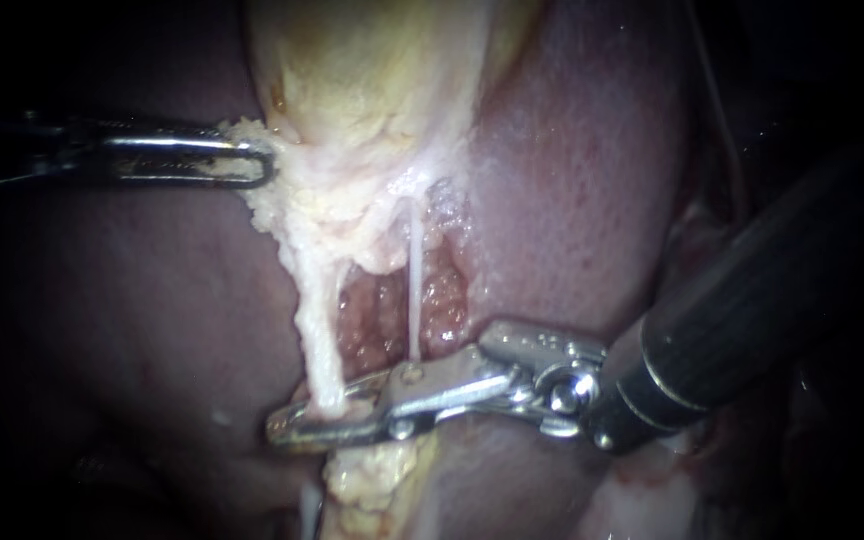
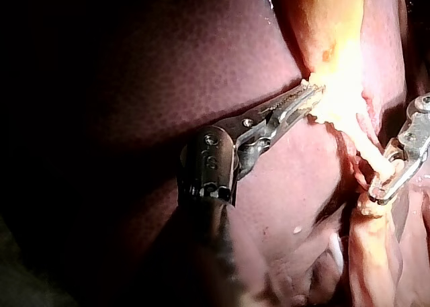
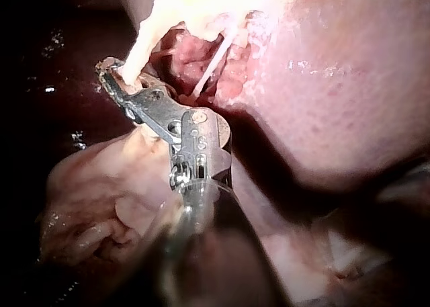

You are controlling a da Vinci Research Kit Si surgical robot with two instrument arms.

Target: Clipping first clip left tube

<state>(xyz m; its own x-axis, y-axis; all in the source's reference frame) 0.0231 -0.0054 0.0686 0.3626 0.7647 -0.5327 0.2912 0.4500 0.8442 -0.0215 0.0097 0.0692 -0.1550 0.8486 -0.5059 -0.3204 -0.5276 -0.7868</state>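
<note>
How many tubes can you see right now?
2. The thick left tube is gripped in the right instrument's jaws; the thin right tube runs beside it, passing behind that instrument. Tissue may hide more.

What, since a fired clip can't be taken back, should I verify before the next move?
1. Left tube between the right instrument's jaws: ok, both jaws touch it.
2. Jaw tips past the tube: ok, they show beyond it.
3. Right tube outside those jaws: ok, it runs beside them, nearer the hinge.
4. Left instrument holding the gallbladder: ok, its jaws are shut on the pale edge.
5. Liver clear under the right jaws: cannot tell, that side is hidden.
</note>
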